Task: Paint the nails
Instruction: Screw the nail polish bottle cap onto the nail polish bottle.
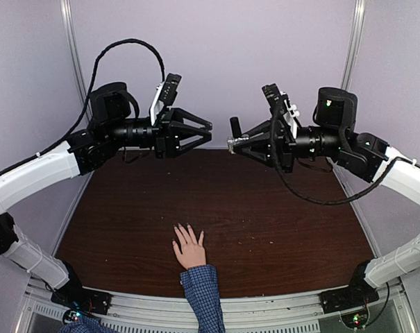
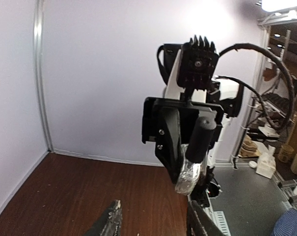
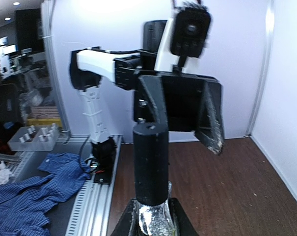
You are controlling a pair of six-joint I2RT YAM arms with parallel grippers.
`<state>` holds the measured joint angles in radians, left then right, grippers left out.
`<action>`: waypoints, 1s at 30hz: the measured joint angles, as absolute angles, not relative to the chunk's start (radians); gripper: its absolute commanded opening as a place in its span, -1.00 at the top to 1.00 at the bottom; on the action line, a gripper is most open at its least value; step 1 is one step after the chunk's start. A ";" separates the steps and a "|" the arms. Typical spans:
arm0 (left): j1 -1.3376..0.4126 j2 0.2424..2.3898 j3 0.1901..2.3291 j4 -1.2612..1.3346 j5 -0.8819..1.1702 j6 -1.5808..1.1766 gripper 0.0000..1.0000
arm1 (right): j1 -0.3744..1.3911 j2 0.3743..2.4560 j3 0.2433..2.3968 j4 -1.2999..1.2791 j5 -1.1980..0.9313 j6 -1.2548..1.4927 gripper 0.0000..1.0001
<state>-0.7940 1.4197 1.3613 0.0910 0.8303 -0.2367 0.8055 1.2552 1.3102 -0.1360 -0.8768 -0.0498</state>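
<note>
A light-skinned hand (image 1: pixel 189 250) with spread fingers and a blue checked cuff (image 1: pixel 202 286) lies flat on the dark wood table (image 1: pixel 279 222) near its front edge. Its nails are too small to make out. My right gripper (image 1: pixel 234 144) is shut on a small polish bottle (image 3: pixel 156 222) with a tall black cap (image 3: pixel 150 164), held upright high above the table's back. The bottle also shows in the left wrist view (image 2: pixel 188 175). My left gripper (image 1: pixel 204 133) is open and empty, facing the bottle from the left, a short gap away. Its fingertips (image 2: pixel 112 219) show at the bottom of the left wrist view.
White walls close the table at the back and sides. A metal rail (image 1: pixel 265 305) runs along the front edge between the arm bases. Blue striped cloth (image 3: pixel 20 194) lies beyond the rail.
</note>
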 measured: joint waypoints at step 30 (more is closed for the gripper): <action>-0.920 1.573 1.431 0.083 0.255 -0.404 0.64 | 1.076 1.391 1.324 -0.210 0.294 -0.217 1.00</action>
